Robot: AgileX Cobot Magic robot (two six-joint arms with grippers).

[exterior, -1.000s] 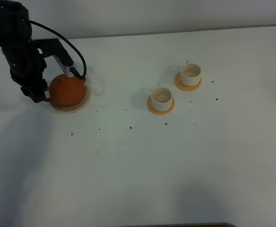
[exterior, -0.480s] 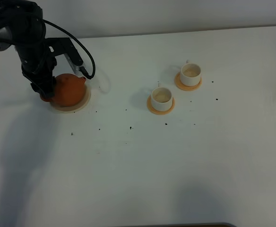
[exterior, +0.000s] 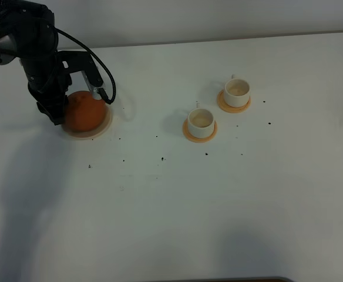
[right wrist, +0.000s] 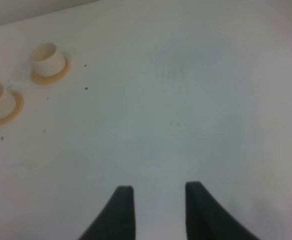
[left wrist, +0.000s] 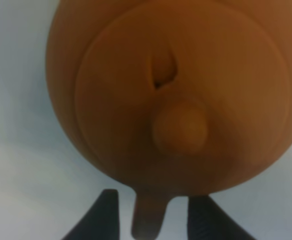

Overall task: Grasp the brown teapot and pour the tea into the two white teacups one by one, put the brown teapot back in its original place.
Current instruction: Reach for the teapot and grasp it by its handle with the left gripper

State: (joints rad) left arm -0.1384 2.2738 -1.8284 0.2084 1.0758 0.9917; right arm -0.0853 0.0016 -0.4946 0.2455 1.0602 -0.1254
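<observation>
— Left gripper first: how is it placed, as seen from the high camera?
— It is lowered against the left side of the brown teapot, which is seated on the pale saucer at the left of the table. How the jaws stand cannot be told from there.
— And the cups?
— The nearer teacup and the farther teacup are each stood on an orange coaster, well apart from the teapot. Pale tan is seen inside both, but whether it is tea cannot be settled.
— What is added by the left wrist camera?
— The loop handle is framed between the two fingers. A sliver of gap is left on either side, so the jaws are spread astride it and nothing is pinched.
— And by the right wrist camera?
— The right gripper is held with its jaws apart over bare table, nothing between them, far from the cups.
— How far along is the task judged to be?
— At its start. The grasp is not yet closed; the lift, both pourings and the return to the saucer are all left.
</observation>
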